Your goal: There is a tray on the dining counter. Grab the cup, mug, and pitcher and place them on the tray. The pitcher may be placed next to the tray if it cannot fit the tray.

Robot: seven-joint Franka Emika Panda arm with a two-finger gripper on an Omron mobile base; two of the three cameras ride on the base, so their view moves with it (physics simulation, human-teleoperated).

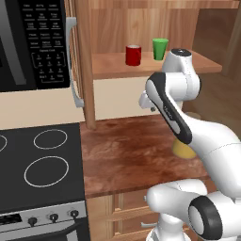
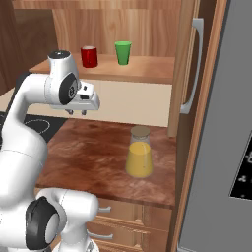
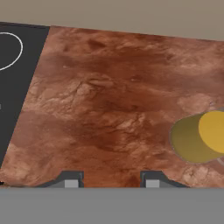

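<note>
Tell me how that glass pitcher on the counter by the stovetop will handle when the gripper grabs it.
The pitcher is probably heavy low down: its wide lower body looks full of yellow-orange liquid, so it should stand steadily. The smooth glass may be slippery, and the narrower neck looks like the easier place to grip. Its top looks open, so tilting it could spill.
</note>
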